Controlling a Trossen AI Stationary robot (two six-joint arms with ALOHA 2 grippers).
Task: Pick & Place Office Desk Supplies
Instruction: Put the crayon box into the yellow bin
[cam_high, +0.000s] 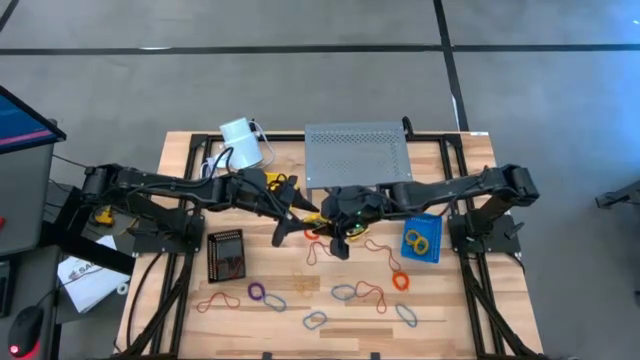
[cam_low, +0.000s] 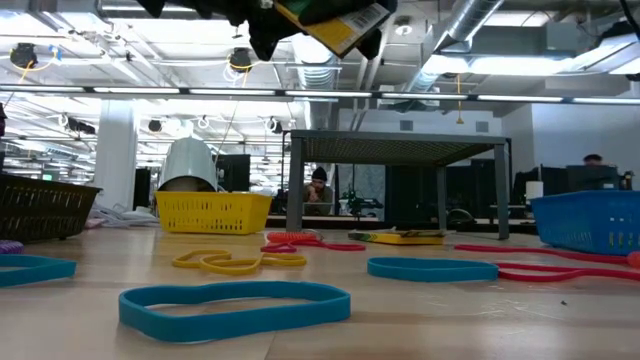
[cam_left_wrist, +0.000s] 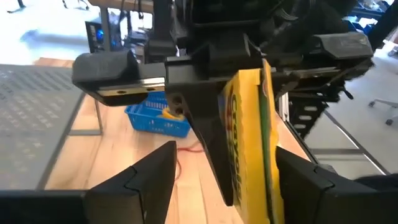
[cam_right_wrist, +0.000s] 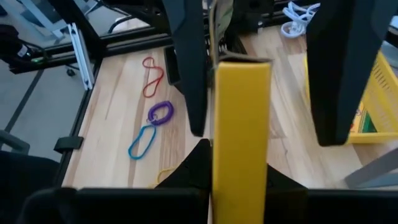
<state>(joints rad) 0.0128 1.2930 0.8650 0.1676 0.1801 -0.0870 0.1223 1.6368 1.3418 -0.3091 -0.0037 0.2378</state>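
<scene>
Hanging above table centre, a crayon box (cam_right_wrist: 241, 134) sat clamped in the right gripper (cam_high: 345, 225). The left gripper (cam_left_wrist: 214, 171) stood spread wide around it, fingers not touching. Box: light, stiff card, crushable; best gripped across its broad faces. Long axis looked tilted, near upright.

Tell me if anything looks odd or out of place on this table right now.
Rubber bands lie scattered loose over the table's near half rather than in the blue basket. A crayon box hangs tilted in mid-air above the table, gripped by the right pincer, with the open left pincer right beside it.
</scene>
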